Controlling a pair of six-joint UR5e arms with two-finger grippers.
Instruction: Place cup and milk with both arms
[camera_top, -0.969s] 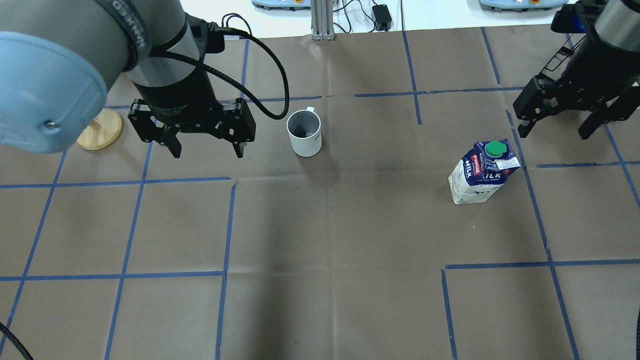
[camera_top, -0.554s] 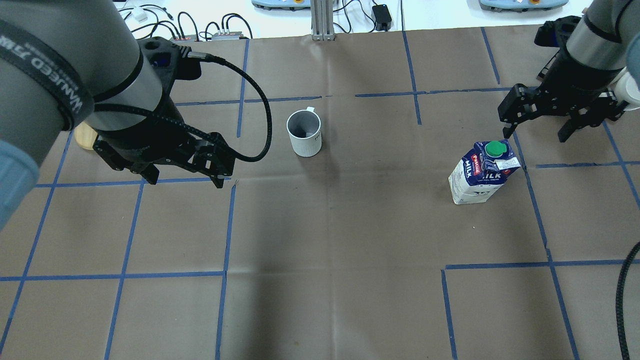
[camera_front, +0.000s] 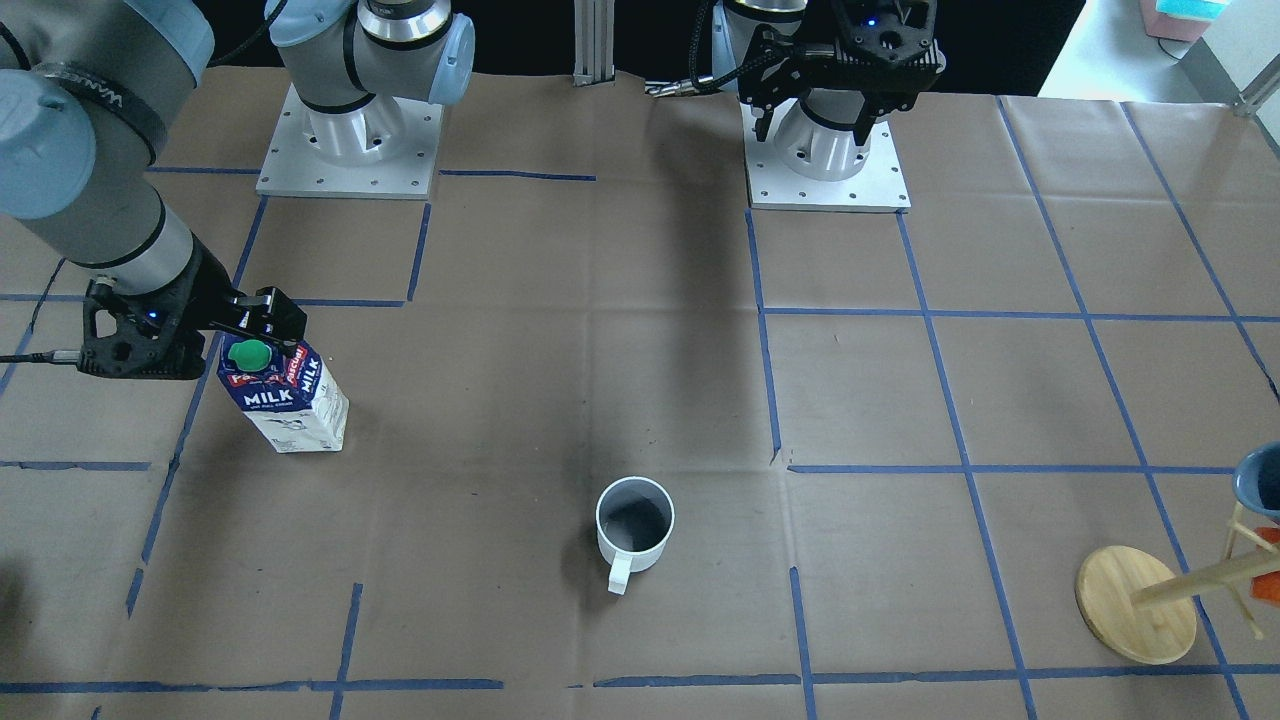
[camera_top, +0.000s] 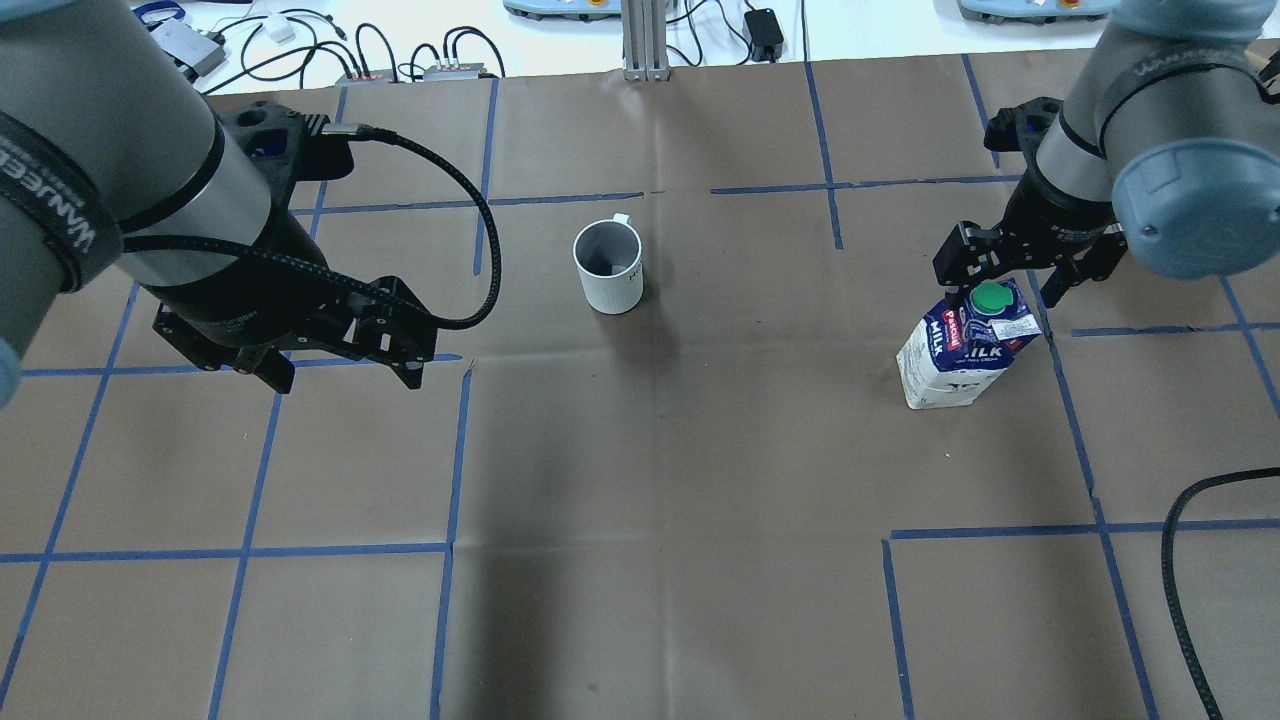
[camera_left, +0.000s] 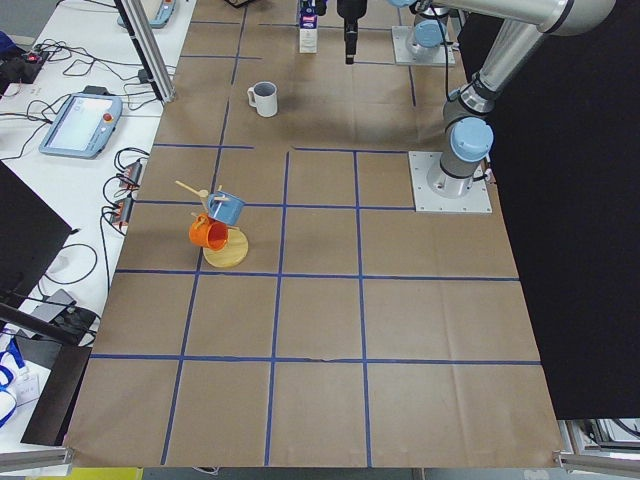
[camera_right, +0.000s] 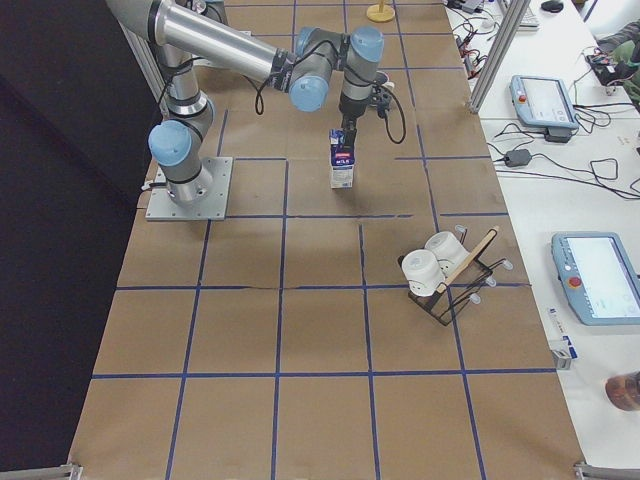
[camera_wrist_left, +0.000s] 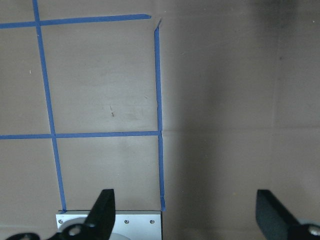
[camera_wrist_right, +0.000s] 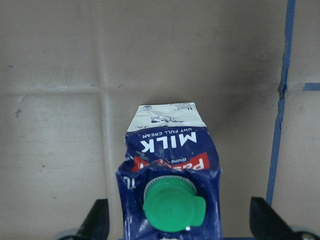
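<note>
a: so, what has changed on the overhead view?
b: the right gripper (camera_top: 1005, 288) has come in from the 3 o'clock edge and now hangs over the top of the milk (camera_top: 955, 362). its jaws are spread wide, one on each side of the green cap (camera_top: 990, 297). the right wrist view shows both clear of the carton.
a: and the other arm?
b: the left gripper (camera_top: 345, 375) has drawn back toward 6 o'clock, away from the cup (camera_top: 608, 268). it now sits at about 8 o'clock from the cup, well apart from it. its jaws are open over bare tabletop (camera_top: 700, 450) and hold nothing.
a: did the cup or the milk shift?
b: no, both stand where they stood.
a: how do they lie?
b: the milk stands upright, long axis vertical, cap on top. it is near 3 o'clock from the cup and well apart from it. "milk" lettering shows on the side that faces the front-facing view. the cup stands upright, mouth up, its handle (camera_top: 620, 218) pointing to 12 o'clock, away from the robot.
</note>
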